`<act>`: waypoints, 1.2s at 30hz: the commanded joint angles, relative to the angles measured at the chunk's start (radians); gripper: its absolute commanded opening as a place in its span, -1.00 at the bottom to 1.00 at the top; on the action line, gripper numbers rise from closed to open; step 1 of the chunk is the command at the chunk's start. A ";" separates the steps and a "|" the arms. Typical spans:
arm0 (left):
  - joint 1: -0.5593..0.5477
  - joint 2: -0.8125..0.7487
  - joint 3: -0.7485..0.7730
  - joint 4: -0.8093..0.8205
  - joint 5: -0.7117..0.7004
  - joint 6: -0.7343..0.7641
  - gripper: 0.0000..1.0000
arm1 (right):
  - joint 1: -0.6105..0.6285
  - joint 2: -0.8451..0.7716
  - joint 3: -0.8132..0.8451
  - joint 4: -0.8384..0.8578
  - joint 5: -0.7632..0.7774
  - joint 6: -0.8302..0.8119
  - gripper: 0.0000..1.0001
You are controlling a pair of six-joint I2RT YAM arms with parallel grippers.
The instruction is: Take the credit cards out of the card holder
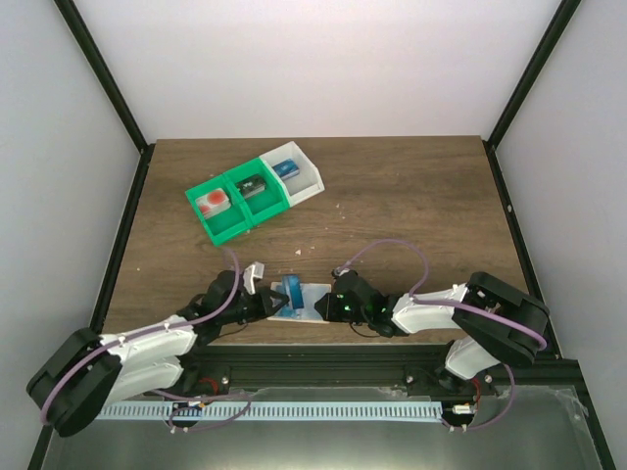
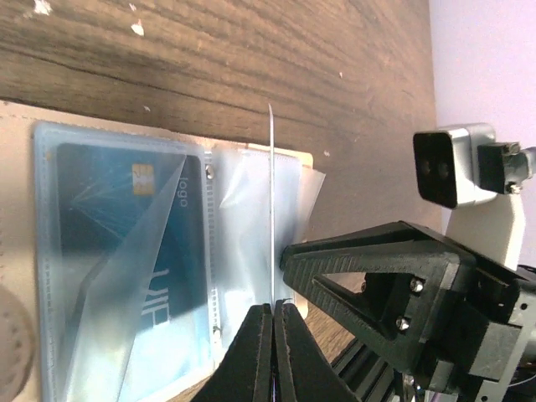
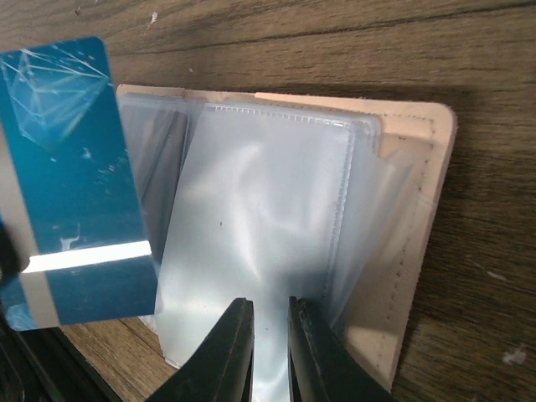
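Left wrist view: left gripper [image 2: 273,316] clenched on a blue credit card [image 3: 75,184], upright over the card holder [image 3: 423,218]; right gripper [image 3: 270,331] slightly open over its clear sleeve [image 3: 251,209].

On the wooden table [image 1: 411,196], a green bin [image 1: 269,208] holding a dark item [image 1: 255,186] adjoins the white bin [image 1: 306,188]; beyond it, another green bin [image 1: 227,231] holds a red-orange item [image 1: 213,203].

Credit card [image 3: 75,167] blue, pale line pattern; card holder [image 3: 423,209] tan edging.
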 commanded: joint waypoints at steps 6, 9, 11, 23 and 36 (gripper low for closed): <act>-0.002 -0.184 0.026 -0.146 -0.060 0.034 -1.00 | -0.003 -0.054 0.066 -0.166 -0.037 -0.086 -0.66; 0.001 -0.239 0.035 -0.183 -0.068 0.063 -1.00 | -0.003 -0.117 0.108 -0.237 -0.030 -0.109 -0.63; 0.001 -0.264 0.053 -0.201 -0.047 0.086 -1.00 | -0.003 -0.166 0.127 -0.270 -0.031 -0.140 -0.57; 0.002 -0.368 0.074 -0.169 0.090 0.129 -1.00 | -0.003 -0.475 0.164 -0.319 0.035 -0.319 -0.37; 0.000 -0.348 -0.005 0.170 0.361 -0.002 -1.00 | -0.003 -0.571 0.192 -0.279 -0.196 -0.214 0.06</act>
